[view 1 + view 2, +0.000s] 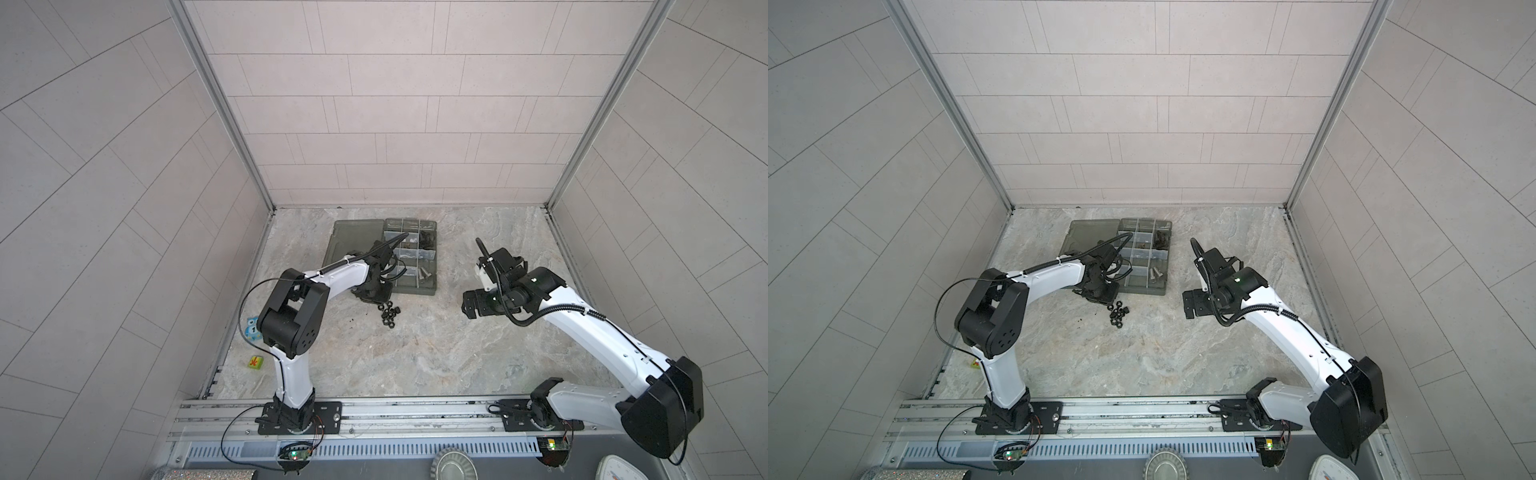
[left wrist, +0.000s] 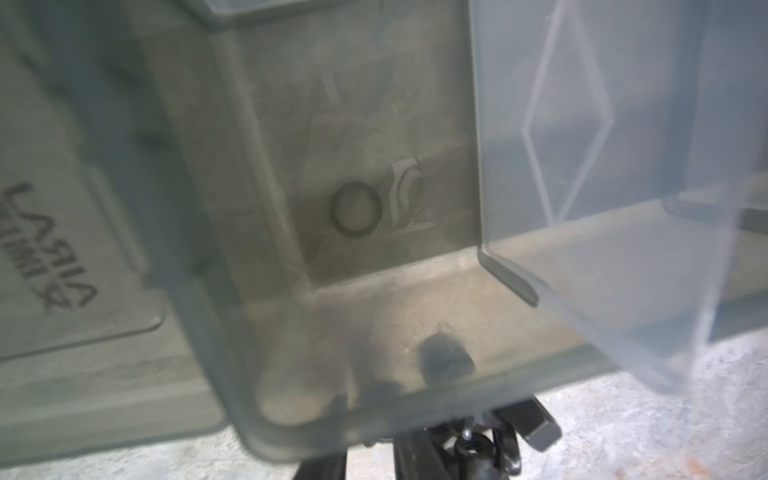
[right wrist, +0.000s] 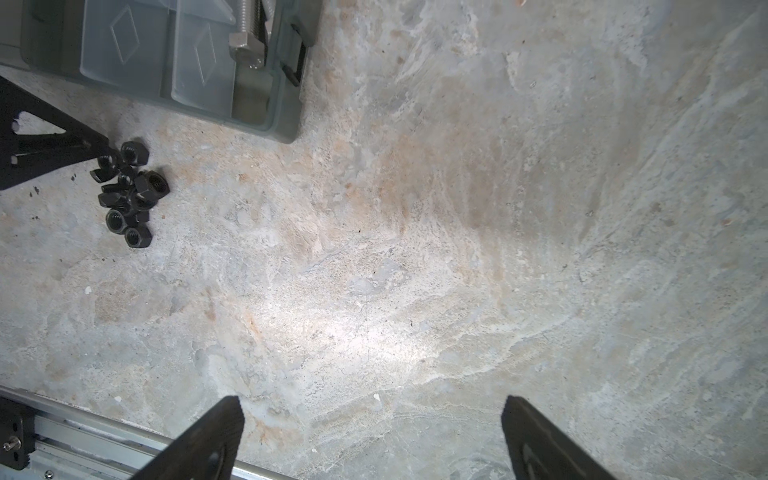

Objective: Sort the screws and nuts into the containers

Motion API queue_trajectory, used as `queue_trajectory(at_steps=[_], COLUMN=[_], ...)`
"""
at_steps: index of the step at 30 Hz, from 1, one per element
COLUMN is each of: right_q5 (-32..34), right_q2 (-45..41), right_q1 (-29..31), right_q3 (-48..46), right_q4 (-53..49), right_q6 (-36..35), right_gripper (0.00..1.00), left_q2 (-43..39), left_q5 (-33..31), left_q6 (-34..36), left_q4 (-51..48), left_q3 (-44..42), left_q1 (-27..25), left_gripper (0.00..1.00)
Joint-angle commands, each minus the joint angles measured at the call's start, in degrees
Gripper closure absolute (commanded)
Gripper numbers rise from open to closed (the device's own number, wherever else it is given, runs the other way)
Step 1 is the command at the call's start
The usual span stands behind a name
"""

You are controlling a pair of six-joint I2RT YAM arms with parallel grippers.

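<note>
Nuts [image 1: 389,316] in a small black heap meet the left gripper [image 1: 376,297], which is down on the marbled tabletop [image 1: 395,365] at the heap's 11 o'clock edge in both top views. In the right wrist view one of its black fingers [image 3: 50,145] reaches the nearest nuts [image 3: 129,195] with its tip. Whether its jaws are apart or closed on a nut I cannot tell. The left wrist view is blurred and mostly filled by the smoky wall of the organizer box [image 2: 374,424], with only dark shapes at the finger ends.

The organizer box [image 1: 415,291] stands just beyond the gripper, at 1 o'clock of the heap, its compartments [image 1: 409,253] set off by light dividers. Two silver screws [image 1: 424,274] lie in the compartment at its 5 o'clock corner. A dark clump sits in one toward 1 o'clock, too small to name. The flat lid [image 1: 353,237] lies open at the box's 9 o'clock side.

Well apart, at 3 o'clock of the heap, the right gripper [image 1: 469,309] hangs over bare tabletop, jaws spread wide with nothing between them. A blue cube [image 1: 252,326] and a yellow-green cube [image 1: 255,362] sit near the wall, at 9 and 8 o'clock of the heap.
</note>
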Motion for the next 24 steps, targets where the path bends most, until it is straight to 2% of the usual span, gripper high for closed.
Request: queue_trajectory(at_steps=[1,24], right_q5=[1.2,0.9], right_q2=[-1.3,-1.0], right_q1=[0.0,-0.4], right_q3=[-1.1,-1.7], right_q4=[-0.1,0.3], right_q6=[-0.7,-1.5], right_gripper=[0.01,0.01], left_q2=[0.4,-0.4], left_q5=[-0.8,-0.3], left_q6=[-0.4,-0.7], left_q4=[-0.3,-2.3], left_q3=[1.0,2.6], left_q1=[0.0,0.1], left_gripper=[0.78,0.92])
